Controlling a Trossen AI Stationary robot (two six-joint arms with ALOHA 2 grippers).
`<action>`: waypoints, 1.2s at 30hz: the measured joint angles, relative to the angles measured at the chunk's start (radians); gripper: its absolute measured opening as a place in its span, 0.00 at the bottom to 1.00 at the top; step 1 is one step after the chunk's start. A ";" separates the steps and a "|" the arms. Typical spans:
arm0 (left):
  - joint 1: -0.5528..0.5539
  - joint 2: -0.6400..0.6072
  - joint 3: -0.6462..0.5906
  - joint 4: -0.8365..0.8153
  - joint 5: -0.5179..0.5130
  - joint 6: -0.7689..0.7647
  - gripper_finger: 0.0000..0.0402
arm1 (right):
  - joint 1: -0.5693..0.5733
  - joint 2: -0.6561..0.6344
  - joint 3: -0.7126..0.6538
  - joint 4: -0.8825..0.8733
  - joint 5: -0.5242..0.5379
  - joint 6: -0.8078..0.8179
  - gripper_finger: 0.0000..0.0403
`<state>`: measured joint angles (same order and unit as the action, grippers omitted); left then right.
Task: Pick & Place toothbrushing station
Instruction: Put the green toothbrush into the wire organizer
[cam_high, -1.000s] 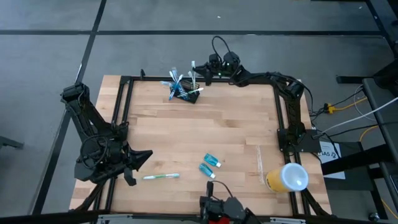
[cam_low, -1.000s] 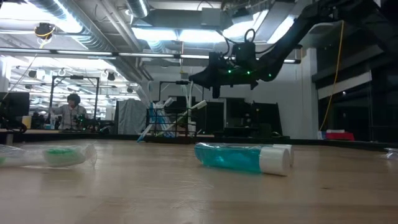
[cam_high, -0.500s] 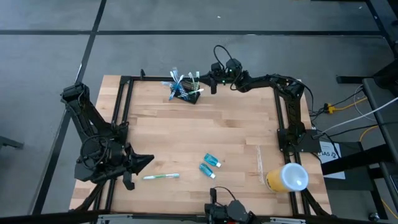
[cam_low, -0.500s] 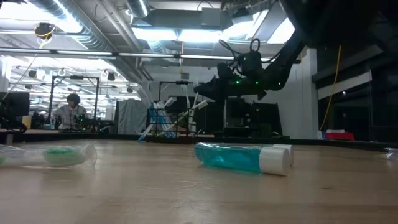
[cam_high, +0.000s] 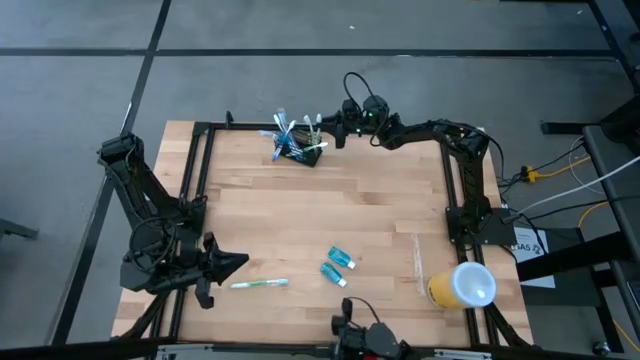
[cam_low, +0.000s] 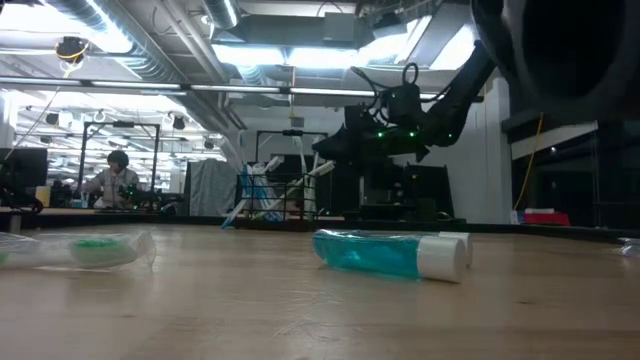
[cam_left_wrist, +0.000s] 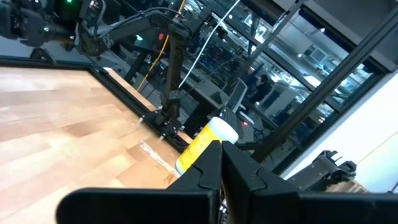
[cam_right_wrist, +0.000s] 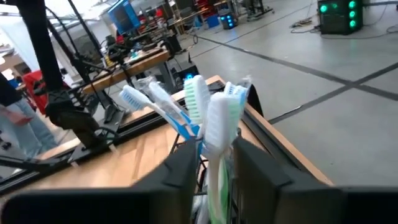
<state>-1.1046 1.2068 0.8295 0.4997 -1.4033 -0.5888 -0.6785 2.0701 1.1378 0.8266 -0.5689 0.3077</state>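
Toothbrushing station, a low black mesh holder bristling with several brushes, sits at the upper middle of the frame near the table far edge. It looks light, stiff and tippy; a hold on its rim seems safest. The right end effector hovers just beside it, fingers parted around a green-and-white toothbrush. The left end effector, lower left, is closed and empty. Lying loose: one toothbrush, two toothpaste tubes, one yellow cup.
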 joint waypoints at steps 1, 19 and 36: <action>0.000 0.000 0.000 0.000 0.000 0.000 0.01 | 0.000 0.000 0.000 0.000 0.005 0.009 0.26; 0.000 0.000 0.000 -0.002 0.019 0.033 0.00 | 0.016 -0.216 -0.088 -0.064 -0.244 0.152 0.44; 0.328 0.022 0.000 -0.771 0.599 -0.469 0.01 | 0.543 -0.892 -0.525 -0.504 0.138 0.300 0.36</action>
<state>-0.7768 1.2290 0.8294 -0.2714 -0.8038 -1.0578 -0.1352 1.1778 0.6129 0.3222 -0.4310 0.6079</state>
